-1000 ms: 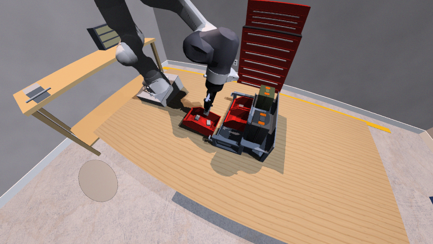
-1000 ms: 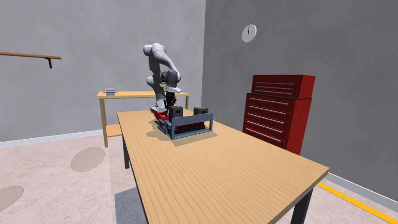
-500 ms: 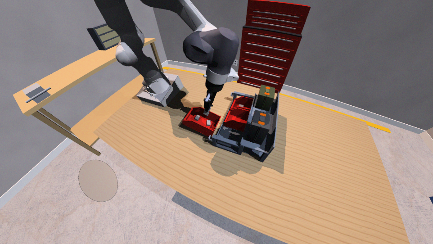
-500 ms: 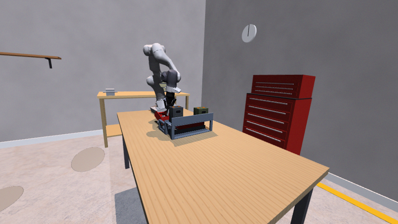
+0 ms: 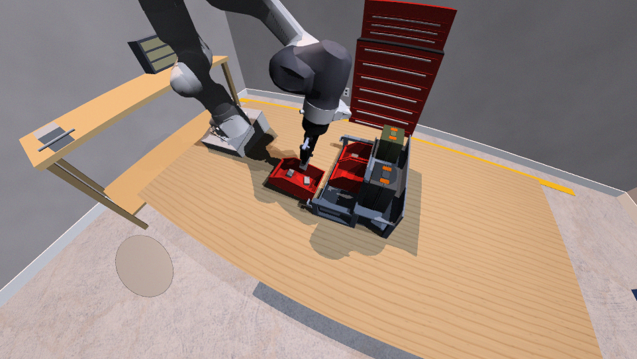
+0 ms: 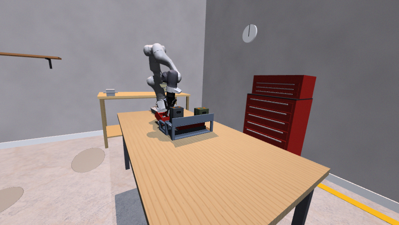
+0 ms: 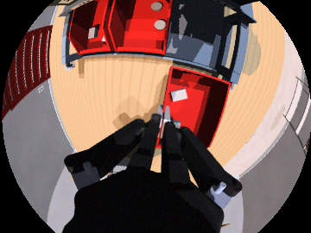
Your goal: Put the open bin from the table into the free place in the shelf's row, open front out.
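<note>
The wooden desk [image 5: 467,267] [image 6: 223,167] [image 7: 108,86] lies below the hand [image 5: 304,163] [image 7: 162,112]. The blue-grey metal shelf [image 5: 332,206] [image 6: 192,120] [image 7: 236,65] stands ahead of it, with the free place [image 5: 338,196] [image 7: 199,30] beside two red bins [image 5: 351,171] [image 7: 134,26]. The red open bin [image 5: 285,180] [image 7: 199,99] is directly at the hand, which seems clenched on its thin side wall. I judge it should be carried level and slowly, raised over the lip, then moved inward under the board and lowered gently, so that the small grey parts [image 5: 289,173] [image 7: 179,95] remain inside. Whether the bin's underside touches the desk, I cannot tell; the exterior view hides the fingertips.
</note>
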Controlling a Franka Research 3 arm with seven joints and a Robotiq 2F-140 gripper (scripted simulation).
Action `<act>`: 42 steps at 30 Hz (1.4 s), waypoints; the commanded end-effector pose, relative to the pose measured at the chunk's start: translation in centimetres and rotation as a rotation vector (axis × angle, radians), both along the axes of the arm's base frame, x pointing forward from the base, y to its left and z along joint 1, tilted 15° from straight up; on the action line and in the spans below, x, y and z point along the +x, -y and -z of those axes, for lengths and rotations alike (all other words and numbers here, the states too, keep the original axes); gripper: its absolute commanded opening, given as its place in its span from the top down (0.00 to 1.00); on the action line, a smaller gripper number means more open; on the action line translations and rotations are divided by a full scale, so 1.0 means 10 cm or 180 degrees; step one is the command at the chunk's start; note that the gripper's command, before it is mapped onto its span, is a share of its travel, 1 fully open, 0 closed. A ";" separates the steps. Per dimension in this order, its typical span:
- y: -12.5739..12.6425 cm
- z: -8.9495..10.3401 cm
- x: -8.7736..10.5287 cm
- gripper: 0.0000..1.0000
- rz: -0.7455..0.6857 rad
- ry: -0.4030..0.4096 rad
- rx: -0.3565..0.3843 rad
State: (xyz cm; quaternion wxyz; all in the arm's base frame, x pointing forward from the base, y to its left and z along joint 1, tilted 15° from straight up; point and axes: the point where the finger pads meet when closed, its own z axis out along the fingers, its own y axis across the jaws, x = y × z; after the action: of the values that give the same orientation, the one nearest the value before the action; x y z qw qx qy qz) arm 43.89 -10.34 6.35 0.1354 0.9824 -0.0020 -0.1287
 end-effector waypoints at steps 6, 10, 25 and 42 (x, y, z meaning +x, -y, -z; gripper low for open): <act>0.00 -0.01 0.01 1.00 -0.0001 0.0000 0.0004; 0.00 -0.01 0.01 1.00 -0.0001 0.0000 0.0004; 0.00 -0.01 0.04 1.00 -0.0001 0.0000 0.0004; 0.00 -0.01 0.13 1.00 -0.0001 0.0000 0.0004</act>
State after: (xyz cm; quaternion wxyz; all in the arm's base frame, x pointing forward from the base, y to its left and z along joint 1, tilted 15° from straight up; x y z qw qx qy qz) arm 44.98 -10.38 6.32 0.1362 0.9823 -0.0044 -0.1283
